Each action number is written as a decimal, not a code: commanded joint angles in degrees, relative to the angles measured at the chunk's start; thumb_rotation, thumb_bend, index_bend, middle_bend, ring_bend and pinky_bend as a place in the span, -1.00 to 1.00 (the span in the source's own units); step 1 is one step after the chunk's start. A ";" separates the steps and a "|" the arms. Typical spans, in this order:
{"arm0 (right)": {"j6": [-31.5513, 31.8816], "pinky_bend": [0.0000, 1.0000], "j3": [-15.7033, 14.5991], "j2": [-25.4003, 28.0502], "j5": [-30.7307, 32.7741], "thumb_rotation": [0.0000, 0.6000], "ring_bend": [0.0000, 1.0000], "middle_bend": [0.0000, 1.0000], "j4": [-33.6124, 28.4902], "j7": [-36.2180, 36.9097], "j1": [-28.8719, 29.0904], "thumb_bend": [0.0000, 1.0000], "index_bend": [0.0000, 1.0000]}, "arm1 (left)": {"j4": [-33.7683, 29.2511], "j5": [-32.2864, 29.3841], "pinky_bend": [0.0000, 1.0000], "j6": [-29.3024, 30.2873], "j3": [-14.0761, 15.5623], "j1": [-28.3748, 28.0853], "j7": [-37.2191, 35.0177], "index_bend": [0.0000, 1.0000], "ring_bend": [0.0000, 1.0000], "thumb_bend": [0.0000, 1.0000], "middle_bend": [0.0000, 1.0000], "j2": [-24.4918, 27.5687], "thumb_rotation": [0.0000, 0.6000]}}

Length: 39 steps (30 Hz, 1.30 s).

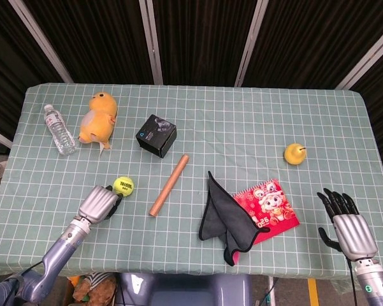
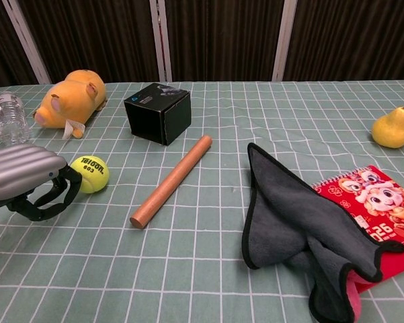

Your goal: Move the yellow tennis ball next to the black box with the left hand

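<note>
Left hand (image 2: 28, 183), fingers curled and empty, just beside tennis ball (image 2: 89, 173); black box (image 2: 158, 112) well beyond.

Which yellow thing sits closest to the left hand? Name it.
The tennis ball, right at the left hand. The plush duck lies further back beside the bottle, and the pear is across the table.

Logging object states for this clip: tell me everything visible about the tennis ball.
The tennis ball is yellow-green and fuzzy, with dark printed lettering facing the chest camera. It sits on the checked tablecloth, near the table's left front, left of the wooden rod. The left hand is right beside it, fingers curled toward it, not closed around it.
</note>
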 commanded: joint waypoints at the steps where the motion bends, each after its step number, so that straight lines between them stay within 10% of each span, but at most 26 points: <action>1: -0.05 -1.00 0.04 0.06 0.13 1.00 -1.00 -1.00 -0.05 0.02 0.08 -0.13 -1.00 | 0.25 -0.17 0.32 -0.10 0.10 -0.29 0.07 0.14 -0.15 0.12 0.54 -0.21 1.00; 39: 0.91 -1.00 0.45 0.06 2.02 1.00 -1.00 -1.00 0.33 -0.21 -0.01 -0.13 -1.00 | 6.03 -5.90 0.30 -6.84 -1.04 -8.24 -2.92 -0.01 -0.15 0.04 0.39 -1.58 1.00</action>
